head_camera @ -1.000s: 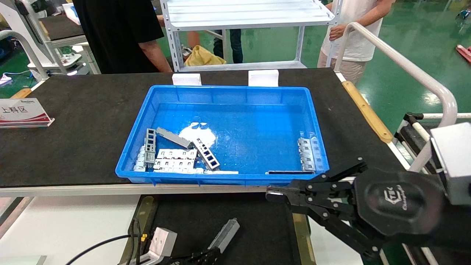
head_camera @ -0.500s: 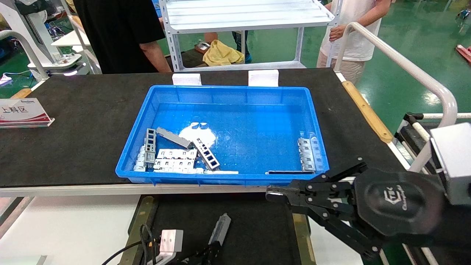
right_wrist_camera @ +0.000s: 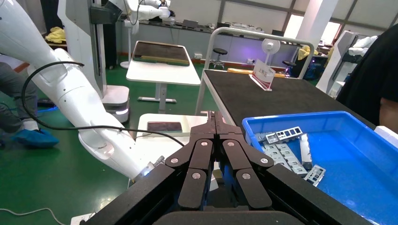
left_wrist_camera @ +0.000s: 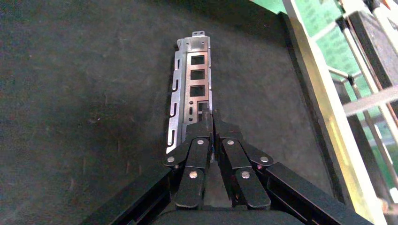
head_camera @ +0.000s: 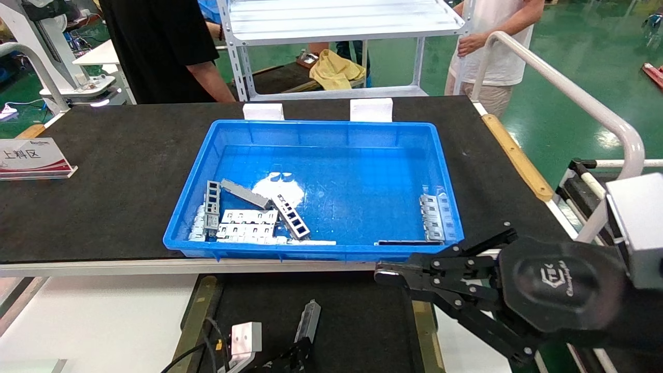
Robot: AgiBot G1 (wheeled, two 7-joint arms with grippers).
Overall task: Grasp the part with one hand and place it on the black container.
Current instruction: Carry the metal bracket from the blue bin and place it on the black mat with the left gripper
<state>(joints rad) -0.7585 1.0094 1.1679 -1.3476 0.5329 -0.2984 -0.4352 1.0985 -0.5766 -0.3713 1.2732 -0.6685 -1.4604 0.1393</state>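
Note:
My left gripper [head_camera: 299, 348] is at the bottom of the head view, shut on the part [head_camera: 307, 321], a slim silver-grey slotted bar. In the left wrist view the gripper [left_wrist_camera: 211, 115] pinches one side wall of the part [left_wrist_camera: 192, 84], which lies low over the black container [left_wrist_camera: 94, 93]. The container [head_camera: 357, 321] is the matte-black tray with olive-brass strips, in front of the table. My right gripper [head_camera: 386, 274] is shut and empty, hovering over the container's far right corner near the blue bin's front edge; it also shows in the right wrist view [right_wrist_camera: 215, 117].
A blue bin [head_camera: 321, 254] on the black tabletop mat [head_camera: 103, 181] holds several white slotted plates [head_camera: 247, 228], grey bars [head_camera: 291, 216] and a clipped stack [head_camera: 435, 215]. A sign [head_camera: 31, 158] stands at the left. People and a white shelf [head_camera: 336, 20] are behind the table.
My left gripper has turned the part from slanting right to nearly straight ahead and lowered it toward the container. The right arm has not moved.

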